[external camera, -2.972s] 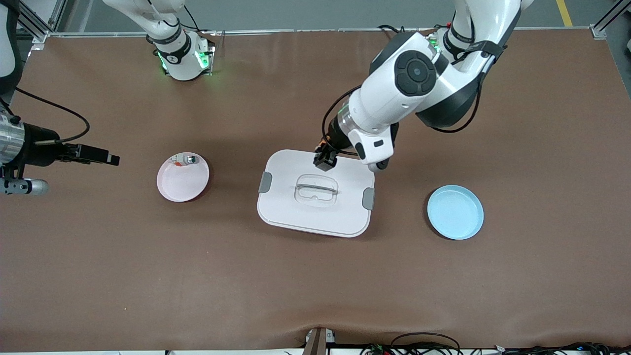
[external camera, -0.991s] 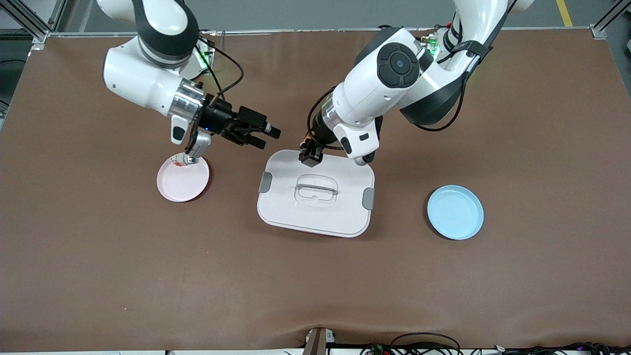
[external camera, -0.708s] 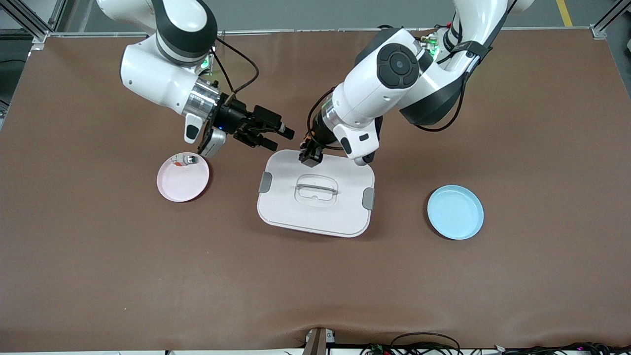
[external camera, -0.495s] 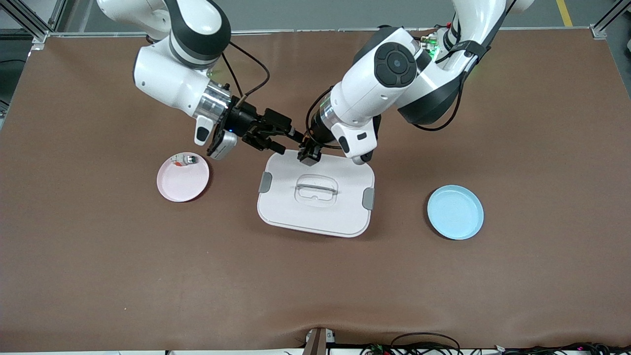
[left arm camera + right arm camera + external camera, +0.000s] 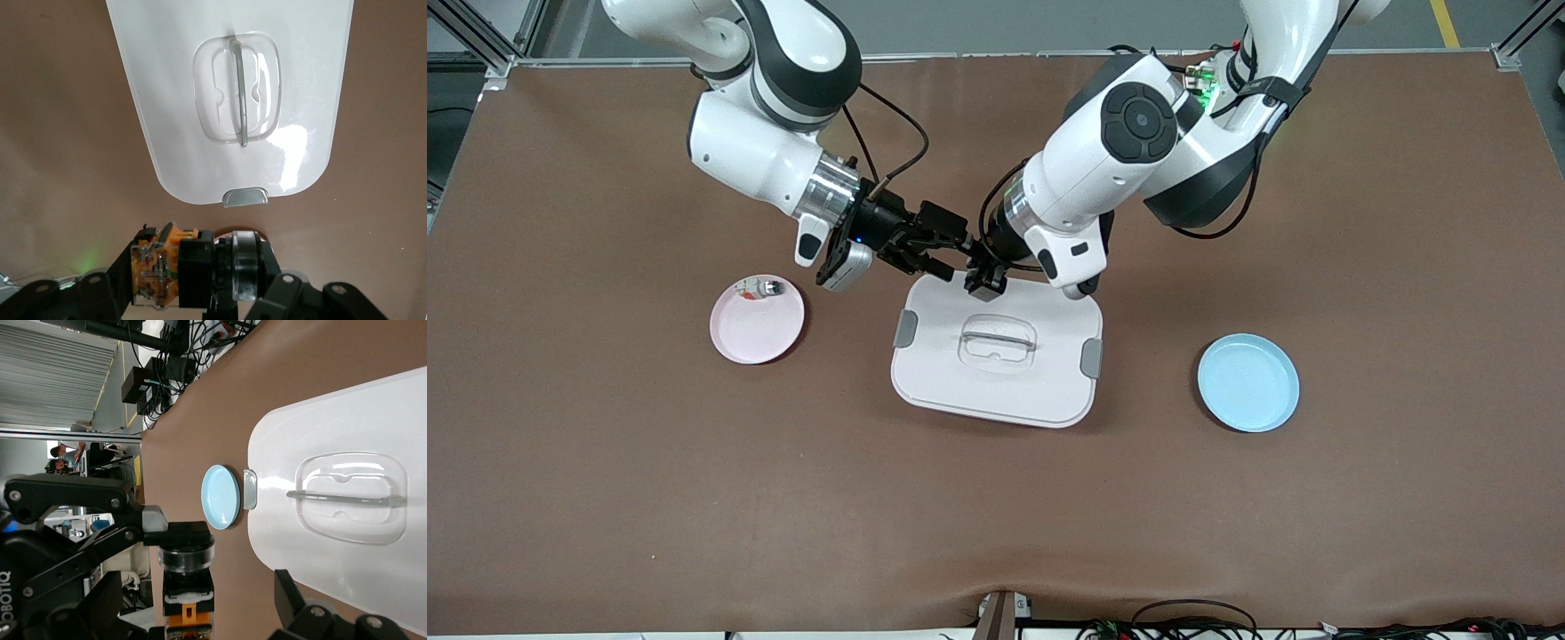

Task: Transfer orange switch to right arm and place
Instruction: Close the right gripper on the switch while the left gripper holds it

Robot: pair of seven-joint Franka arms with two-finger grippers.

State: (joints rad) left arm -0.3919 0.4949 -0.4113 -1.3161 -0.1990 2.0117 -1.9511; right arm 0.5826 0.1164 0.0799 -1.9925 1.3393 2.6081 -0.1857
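The orange switch (image 5: 985,284) is held in the air over the edge of the white lid (image 5: 996,391) that lies farthest from the front camera. My left gripper (image 5: 984,274) is shut on it. In the left wrist view the switch (image 5: 193,270) lies crosswise, showing its orange end, black body and clear ring. My right gripper (image 5: 957,253) is open, and its fingers flank the switch (image 5: 188,587) without touching it. In the right wrist view one finger (image 5: 293,603) stands well off to one side.
The white lid (image 5: 233,67) has a clear handle and grey clips. A pink plate (image 5: 758,329) toward the right arm's end holds a small silver-white part with a red bit (image 5: 758,287). A blue plate (image 5: 1248,384) sits toward the left arm's end.
My right arm has swung in from its end of the table to the switch, its open fingers now round it. My left gripper has shifted slightly toward it, still holding the switch.
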